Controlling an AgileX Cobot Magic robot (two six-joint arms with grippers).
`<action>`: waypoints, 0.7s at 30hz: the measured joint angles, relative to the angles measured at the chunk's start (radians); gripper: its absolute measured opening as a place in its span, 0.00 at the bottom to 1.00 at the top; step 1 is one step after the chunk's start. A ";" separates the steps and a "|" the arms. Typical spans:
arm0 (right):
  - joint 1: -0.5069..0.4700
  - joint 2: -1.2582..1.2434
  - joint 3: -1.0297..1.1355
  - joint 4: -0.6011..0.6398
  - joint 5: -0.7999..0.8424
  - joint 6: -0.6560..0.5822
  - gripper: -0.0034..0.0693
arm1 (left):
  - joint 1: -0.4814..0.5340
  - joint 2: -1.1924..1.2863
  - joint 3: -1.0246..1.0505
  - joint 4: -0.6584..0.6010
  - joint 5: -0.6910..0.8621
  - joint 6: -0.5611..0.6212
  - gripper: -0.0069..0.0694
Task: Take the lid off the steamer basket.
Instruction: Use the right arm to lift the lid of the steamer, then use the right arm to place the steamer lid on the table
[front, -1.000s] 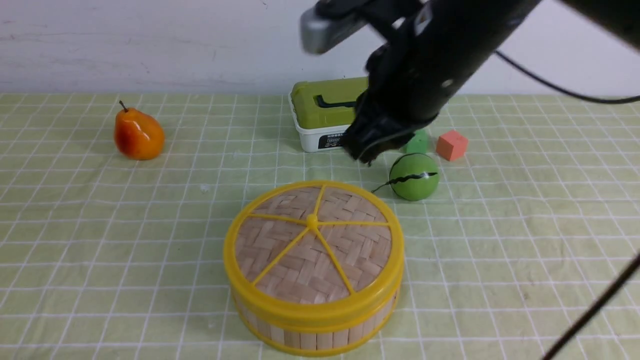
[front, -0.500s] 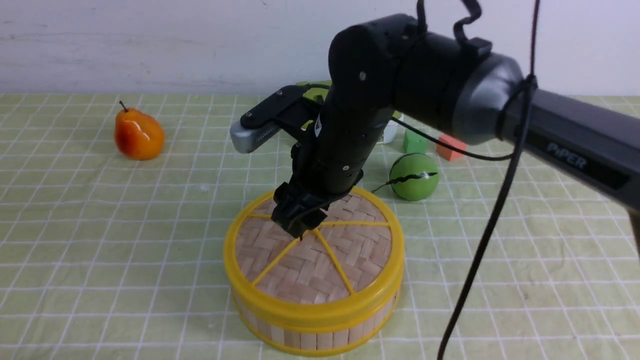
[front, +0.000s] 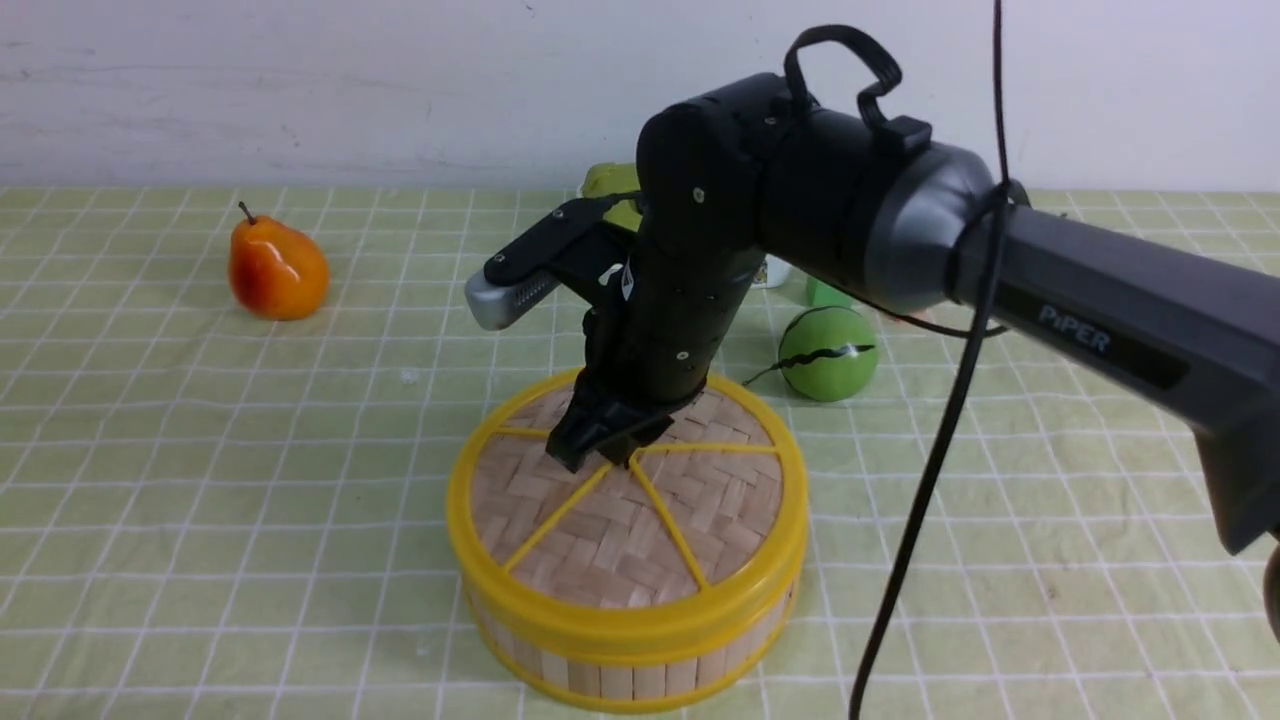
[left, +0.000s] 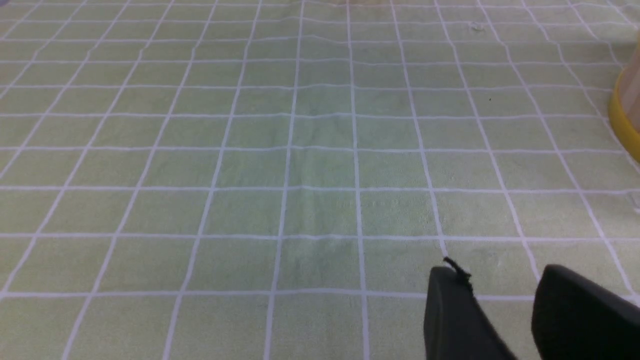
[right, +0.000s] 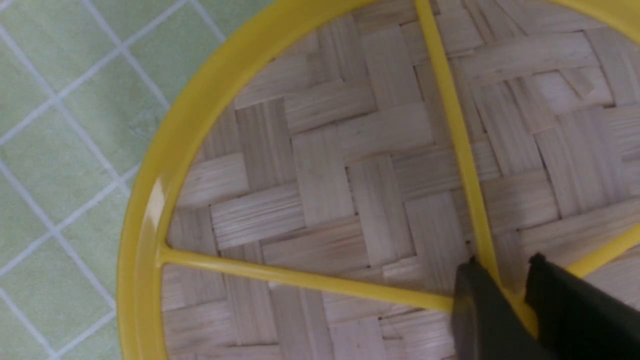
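Black right gripper (front: 605, 458) pinches the round woven-bamboo lid (front: 600, 535) — yellow plastic knob.

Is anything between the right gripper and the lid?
Nothing. In the right wrist view the right gripper is at the lid, fingertips either side of its yellow centre knob.

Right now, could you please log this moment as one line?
right end effector: shut on lid centre | lid: seated on steamer basket | left end effector: open
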 joint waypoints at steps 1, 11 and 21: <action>0.000 -0.005 -0.014 -0.004 0.011 0.001 0.16 | 0.000 0.000 0.000 0.000 0.000 0.000 0.40; -0.129 -0.360 -0.099 -0.019 0.151 -0.011 0.16 | 0.000 0.000 0.000 0.000 0.000 0.000 0.40; -0.478 -0.644 0.312 -0.043 0.118 -0.002 0.16 | 0.000 0.000 0.000 0.000 0.000 0.000 0.40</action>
